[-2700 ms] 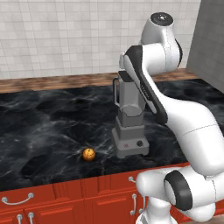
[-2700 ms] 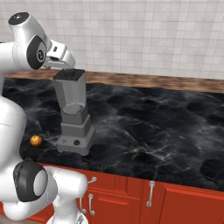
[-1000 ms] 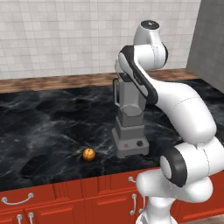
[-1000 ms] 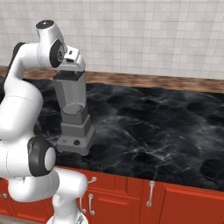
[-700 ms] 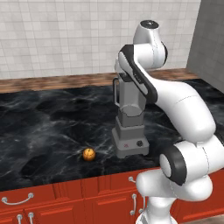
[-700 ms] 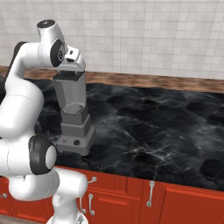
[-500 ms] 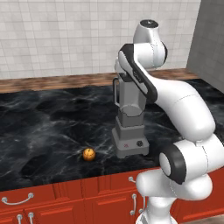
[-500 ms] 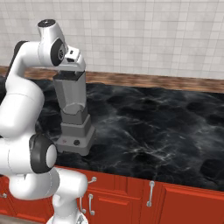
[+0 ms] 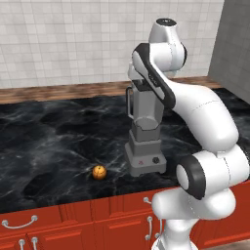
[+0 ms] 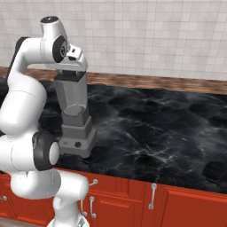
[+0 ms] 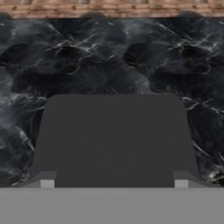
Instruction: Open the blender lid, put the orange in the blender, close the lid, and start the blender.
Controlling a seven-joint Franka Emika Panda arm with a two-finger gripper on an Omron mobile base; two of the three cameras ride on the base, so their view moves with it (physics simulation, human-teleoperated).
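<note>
The grey blender (image 9: 146,138) stands upright on the black marble counter, its knob and red mark facing the front edge. In the right base view the blender (image 10: 74,113) carries its dark blender lid (image 10: 71,76) on the jar, and my gripper (image 10: 72,68) hangs straight down just above it. In the hand view the lid (image 11: 113,135) lies flat and close below. My gripper (image 11: 114,183) is open wide, its fingertips (image 11: 47,183) near the lid's two sides, not closed on it. The orange (image 9: 99,172) rests on the counter left of the blender's base.
The black marble counter (image 10: 155,128) stretches right of the blender, with a wooden strip (image 10: 146,82) and a tiled wall behind. Red cabinet fronts (image 9: 73,219) with handles run below the front edge. A grey wall (image 9: 234,44) stands at the far right.
Over 2.7 s the arm's upper links swung in and up over the blender. In the last half second the hand has risen a little above the lid. Blender and orange have not moved.
</note>
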